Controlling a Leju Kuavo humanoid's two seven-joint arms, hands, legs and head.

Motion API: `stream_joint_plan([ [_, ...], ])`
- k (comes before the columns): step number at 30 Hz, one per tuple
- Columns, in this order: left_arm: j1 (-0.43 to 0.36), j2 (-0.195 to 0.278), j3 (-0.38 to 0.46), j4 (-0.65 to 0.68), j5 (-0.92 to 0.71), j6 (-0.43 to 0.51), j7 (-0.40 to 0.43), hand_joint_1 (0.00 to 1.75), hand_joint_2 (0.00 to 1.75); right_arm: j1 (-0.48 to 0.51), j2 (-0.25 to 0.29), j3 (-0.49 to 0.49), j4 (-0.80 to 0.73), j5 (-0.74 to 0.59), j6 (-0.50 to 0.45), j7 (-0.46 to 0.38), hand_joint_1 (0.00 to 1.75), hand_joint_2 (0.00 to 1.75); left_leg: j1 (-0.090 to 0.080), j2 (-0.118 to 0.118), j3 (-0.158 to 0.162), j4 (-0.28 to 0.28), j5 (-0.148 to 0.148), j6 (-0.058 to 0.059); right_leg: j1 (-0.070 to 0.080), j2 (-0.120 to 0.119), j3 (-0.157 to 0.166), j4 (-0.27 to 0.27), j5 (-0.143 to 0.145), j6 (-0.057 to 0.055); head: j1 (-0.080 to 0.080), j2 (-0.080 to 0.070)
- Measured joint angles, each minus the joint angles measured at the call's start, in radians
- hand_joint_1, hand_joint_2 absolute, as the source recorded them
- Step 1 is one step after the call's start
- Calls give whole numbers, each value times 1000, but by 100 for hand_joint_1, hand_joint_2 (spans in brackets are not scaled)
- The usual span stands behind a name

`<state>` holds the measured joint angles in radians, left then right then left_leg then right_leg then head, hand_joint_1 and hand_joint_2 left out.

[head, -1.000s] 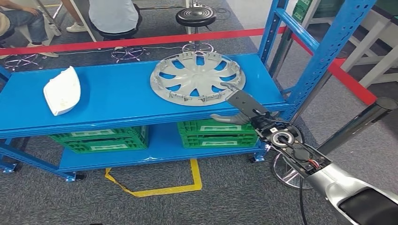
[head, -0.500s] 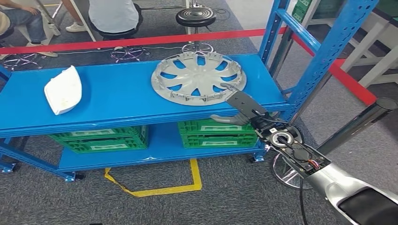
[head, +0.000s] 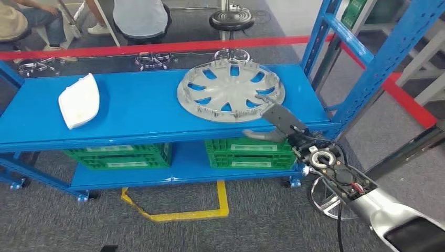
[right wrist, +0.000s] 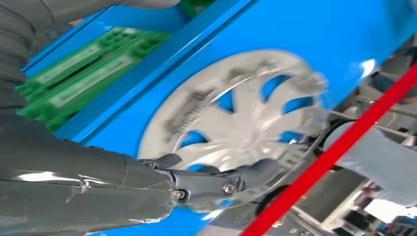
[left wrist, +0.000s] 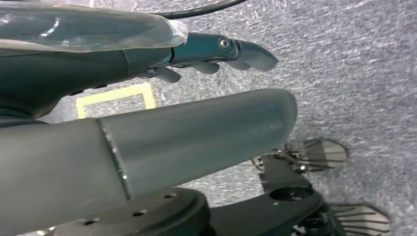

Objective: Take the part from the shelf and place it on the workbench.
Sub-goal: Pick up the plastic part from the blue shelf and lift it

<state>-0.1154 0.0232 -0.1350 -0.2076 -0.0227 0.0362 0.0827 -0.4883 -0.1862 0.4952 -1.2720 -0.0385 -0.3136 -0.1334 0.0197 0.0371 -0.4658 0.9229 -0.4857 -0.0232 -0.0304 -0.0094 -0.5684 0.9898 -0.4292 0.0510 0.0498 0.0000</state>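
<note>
Hubcap (head: pixel 231 91) on shelf (head: pixel 136 113); green crates (head: pixel 249 152) beneath, contents unclear.

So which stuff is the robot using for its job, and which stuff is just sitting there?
For the job:
- silver wheel cover
- blue shelf it lies on
- right robot hand, reaching over the cover's near edge

Just lying about:
- white part at the shelf's other end
- green crates underneath
- black stool behind
</note>
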Motion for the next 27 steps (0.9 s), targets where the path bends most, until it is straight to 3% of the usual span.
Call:
stream_joint_plan([
  [3, -2, -1, 0, 0, 1, 0, 0, 0, 0, 0, 0, 0, 0, 1, 0, 0, 0, 175, 0, 2, -6, 9, -6, -14, 4, 10, 2, -3, -13, -26, -11, 0],
  [5, -5, -1, 0, 0, 1, 0, 0, 0, 0, -4, 0, -1, 0, 2, 0, -1, 0, 175, 2, -9, -37, 70, -37, -20, 3, 14, 7, -5, -16, -39, -21, 0],
  [8, -3, -1, 0, 0, 1, 0, -1, 0, 0, -5, 0, 0, 0, 2, 0, -1, 0, 175, -1, -25, -176, 289, -106, -19, 9, 18, 10, -6, -23, -51, -40, 0],
  [9, -1, -1, 0, 0, 1, 0, -1, 0, 0, -4, 0, 0, 0, 2, 0, -1, 0, 175, -2, -27, -212, 331, -105, -15, 12, 20, 12, -5, -25, -54, -41, 0],
  [10, 2, -1, 0, 0, 1, 0, -1, 0, 0, -4, 0, 1, 0, 2, 0, -1, 0, 175, -4, -28, -228, 332, -82, -10, 16, 23, 15, -5, -27, -57, -42, 0],
  [11, 3, -1, 0, 1, 1, 0, -1, 0, 0, -4, 0, 1, 1, 3, 0, -1, 0, 175, -7, -29, -223, 293, -41, -2, 18, 27, 20, -6, -30, -59, -42, 0],
  [13, 3, 0, 0, 1, 1, 0, -2, 0, 0, -6, 0, 1, 1, 4, 0, 0, 0, 175, -17, -33, -175, 153, 48, 18, 23, 33, 30, -6, -37, -59, -43, 0],
  [15, 0, 1, -1, 1, 1, 0, -3, 0, 0, -8, 0, 2, 1, 7, 0, 2, 0, 175, -25, -37, -138, 58, 80, 28, 25, 37, 34, -7, -43, -54, -44, 0],
  [18, -3, 1, -3, 1, 1, 0, -4, 0, 0, -8, 0, 0, 1, 10, 0, 6, 0, 175, -25, -36, -124, 34, 73, 30, 23, 38, 35, -11, -49, -41, -42, 0],
  [20, -3, 1, -4, 1, 1, 0, -4, 0, 0, -7, 0, -2, 0, 11, -1, 7, 0, 175, -20, -33, -111, 21, 74, 37, 22, 30, 19, 29, -75, -30, -37, 0],
  [23, -3, 0, -8, 1, 1, 0, -4, 0, 0, -4, 0, -4, 1, 13, -1, 10, 0, 175, -18, -31, -97, 16, 68, 45, 19, 22, -70, 214, -154, -16, -25, 0],
  [24, -2, 0, -9, 1, 1, 0, -4, 0, 0, -1, 0, -4, 1, 13, -1, 12, 0, 175, -18, -31, -94, 16, 65, 45, 18, 21, -97, 260, -163, -13, -21, 0],
  [25, -1, 0, -9, 2, 1, 0, -4, 0, 0, 1, 0, -4, 1, 14, -1, 13, 0, 175, -17, -31, -89, 17, 61, 44, 16, 20, -108, 270, -153, -10, -17, 0],
  [26, -1, 0, -9, 2, 2, 0, -4, 0, 0, 2, 0, -4, 1, 14, -1, 15, 0, 175, -17, -31, -84, 17, 57, 42, 14, 18, -99, 239, -122, -8, -13, 0],
  [27, 0, -1, -9, 2, 2, 0, -4, 0, 0, 3, 0, -4, 1, 15, -1, 16, 0, 175, -17, -31, -77, 19, 52, 39, 12, 16, -72, 174, -79, -7, -10, 0],
])
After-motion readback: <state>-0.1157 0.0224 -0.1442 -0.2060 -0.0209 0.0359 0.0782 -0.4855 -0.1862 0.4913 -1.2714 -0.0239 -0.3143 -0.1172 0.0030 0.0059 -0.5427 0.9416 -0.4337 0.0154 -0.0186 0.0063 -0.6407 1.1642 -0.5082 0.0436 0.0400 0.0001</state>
